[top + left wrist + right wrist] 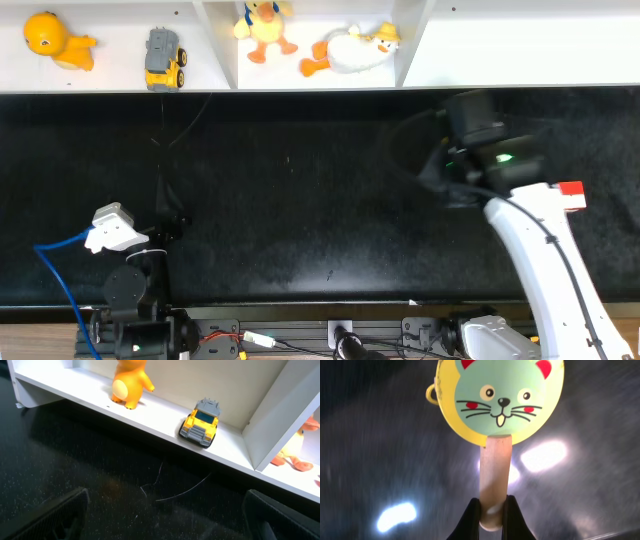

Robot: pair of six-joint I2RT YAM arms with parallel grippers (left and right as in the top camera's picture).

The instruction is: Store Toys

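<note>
Already two ducks (60, 42), an orange dinosaur-like figure and a truck (164, 58) are stored on the shelf (500, 60). One rattle (500, 397) is left (clamped by its handle in the right hand (492, 510), above the desk (300, 200)). The left hand (170, 515) is held spread wide, empty.

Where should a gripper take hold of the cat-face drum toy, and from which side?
On the cat-face drum toy, grip the wooden handle near its free end, coming from the end opposite the head. The handle is slim and straight, fitting between two fingers; the head is a wide disc. The right gripper holds it that way.
</note>
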